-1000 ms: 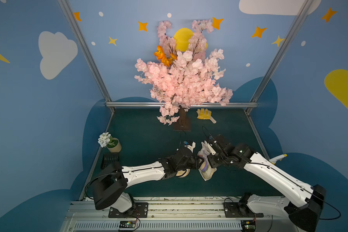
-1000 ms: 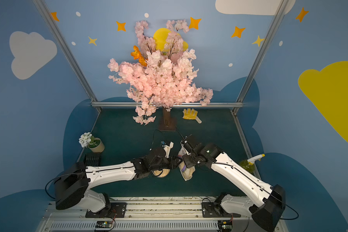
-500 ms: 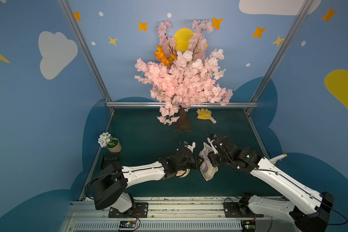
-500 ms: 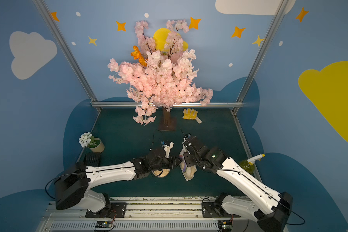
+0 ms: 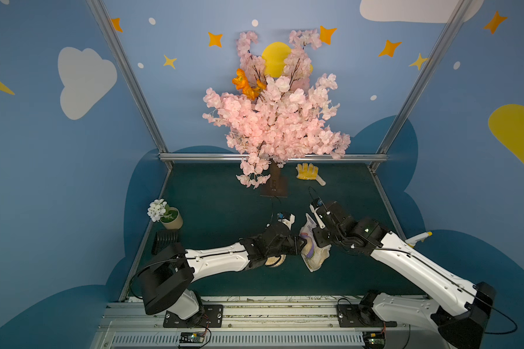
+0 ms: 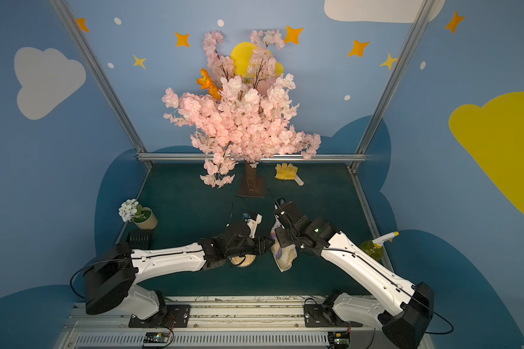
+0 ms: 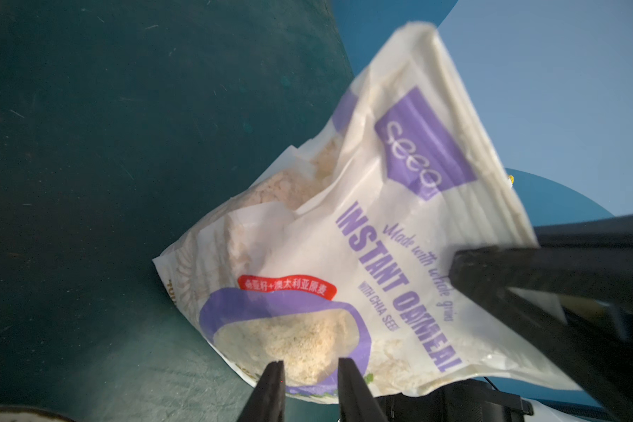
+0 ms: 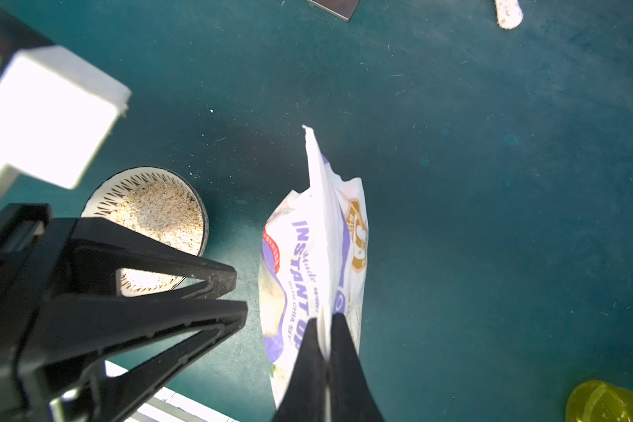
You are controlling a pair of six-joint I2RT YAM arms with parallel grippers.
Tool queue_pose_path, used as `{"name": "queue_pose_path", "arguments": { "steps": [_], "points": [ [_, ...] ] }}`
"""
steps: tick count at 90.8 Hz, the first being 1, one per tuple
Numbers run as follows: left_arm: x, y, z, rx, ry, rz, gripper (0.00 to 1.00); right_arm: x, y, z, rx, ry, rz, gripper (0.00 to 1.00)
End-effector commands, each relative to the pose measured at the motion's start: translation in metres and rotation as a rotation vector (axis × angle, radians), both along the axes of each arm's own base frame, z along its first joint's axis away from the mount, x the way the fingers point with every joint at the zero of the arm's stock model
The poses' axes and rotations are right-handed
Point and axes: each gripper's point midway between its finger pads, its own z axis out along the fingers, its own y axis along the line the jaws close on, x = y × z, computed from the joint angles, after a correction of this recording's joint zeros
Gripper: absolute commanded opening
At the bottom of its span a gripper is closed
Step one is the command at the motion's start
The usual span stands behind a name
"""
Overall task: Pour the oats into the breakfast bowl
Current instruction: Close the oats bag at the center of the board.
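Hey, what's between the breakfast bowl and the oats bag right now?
Right wrist view: bare green mat, with the left claw poking in beside the oats bag.

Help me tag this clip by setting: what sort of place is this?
Probably a staged robot test cell, not a real kitchen: painted cloud-and-star walls behind an aluminium frame, an artificial blossom tree, and two robot arms bolted to a rail at a green tabletop.
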Motion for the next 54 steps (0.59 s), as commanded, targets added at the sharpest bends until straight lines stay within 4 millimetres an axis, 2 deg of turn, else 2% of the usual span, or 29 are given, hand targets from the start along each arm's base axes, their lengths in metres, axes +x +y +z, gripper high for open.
{"name": "queue_pose_path", "arguments": {
  "steps": [1,12,19,37,44,51,54],
  "points": [
    [0.001,-0.001,-0.002,0.005,-0.004,-0.002,0.26,0.012,0.006,0.029,0.071,-0.090,-0.024,0.00],
    [0.000,-0.002,-0.002,0.003,-0.004,-0.005,0.26,0.016,0.006,0.025,0.069,-0.089,-0.036,0.00],
    [0.000,-0.002,-0.002,0.004,-0.004,-0.007,0.26,0.019,0.005,0.019,0.051,-0.082,-0.045,0.16],
    [0.000,-0.002,-0.004,0.006,0.001,-0.009,0.26,0.027,0.012,0.011,0.040,-0.071,-0.027,0.21],
    [0.000,-0.002,-0.004,0.006,0.002,-0.007,0.26,0.030,0.015,0.010,0.035,-0.063,-0.017,0.17],
    [0.000,-0.002,-0.004,0.005,0.002,-0.007,0.26,0.032,0.018,0.009,0.039,-0.053,-0.010,0.00],
    [0.000,-0.002,-0.003,0.005,0.001,-0.006,0.26,0.034,0.017,0.011,0.040,-0.053,-0.018,0.00]
  ]
}}
